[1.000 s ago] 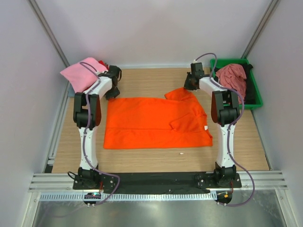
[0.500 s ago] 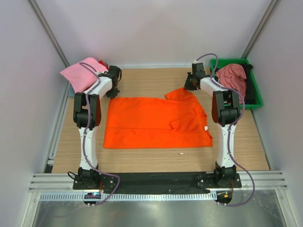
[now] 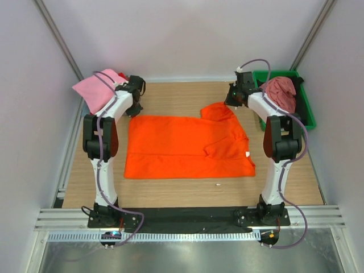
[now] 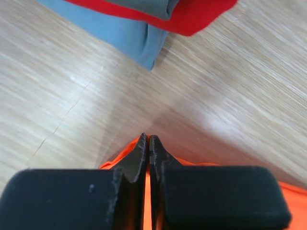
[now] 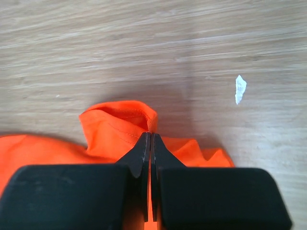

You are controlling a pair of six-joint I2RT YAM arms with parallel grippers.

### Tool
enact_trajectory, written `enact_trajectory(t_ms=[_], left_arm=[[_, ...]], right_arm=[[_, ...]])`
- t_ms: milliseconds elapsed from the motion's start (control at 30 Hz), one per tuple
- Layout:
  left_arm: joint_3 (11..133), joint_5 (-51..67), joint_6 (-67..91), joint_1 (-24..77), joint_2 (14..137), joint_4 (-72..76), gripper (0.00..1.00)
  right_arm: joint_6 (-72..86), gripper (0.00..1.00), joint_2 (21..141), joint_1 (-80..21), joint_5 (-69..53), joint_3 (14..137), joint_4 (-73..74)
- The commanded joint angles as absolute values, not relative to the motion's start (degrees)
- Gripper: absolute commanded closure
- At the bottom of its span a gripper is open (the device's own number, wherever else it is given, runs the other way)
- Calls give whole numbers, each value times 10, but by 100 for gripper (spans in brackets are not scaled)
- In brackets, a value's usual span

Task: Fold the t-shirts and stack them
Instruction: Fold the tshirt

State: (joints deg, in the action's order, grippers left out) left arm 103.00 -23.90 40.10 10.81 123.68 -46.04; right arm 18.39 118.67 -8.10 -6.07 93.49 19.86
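Note:
A bright orange t-shirt point(image 3: 185, 147) lies spread on the wooden table. My left gripper point(image 3: 134, 110) is shut on its far left corner; orange cloth shows between the pads point(image 4: 140, 153) in the left wrist view. My right gripper point(image 3: 230, 103) is shut on its far right sleeve point(image 5: 120, 124), which bunches up at the fingertips point(image 5: 144, 146). A light pink t-shirt point(image 3: 98, 88) tops a pile at the far left, with red point(image 4: 192, 14) and grey-blue point(image 4: 122, 33) cloth under it. A dusty rose t-shirt point(image 3: 280, 91) lies in the tray.
A green plastic tray point(image 3: 307, 108) stands at the far right with dark cloth at its back. A small white scrap point(image 5: 240, 88) lies on the wood beyond the sleeve, and another fleck point(image 3: 218, 184) lies near the shirt's front edge. White walls close the sides.
Both grippers have moved slightly away from me, holding the orange shirt's far corners. The right arm has swung outward to the right. The shirt's far edge has shifted a little.

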Motion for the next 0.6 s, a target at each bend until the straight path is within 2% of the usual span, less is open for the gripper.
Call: enact_trajectory(t_ms=[0,567], left_arm=[[1011,-239,395,112,1172,-472,100],[828,-215,388,127,1011,-446,100]], right_arm=[[172,99,1098,-83,-65,900,206],[162,99,889,-107,-45,774,289]])
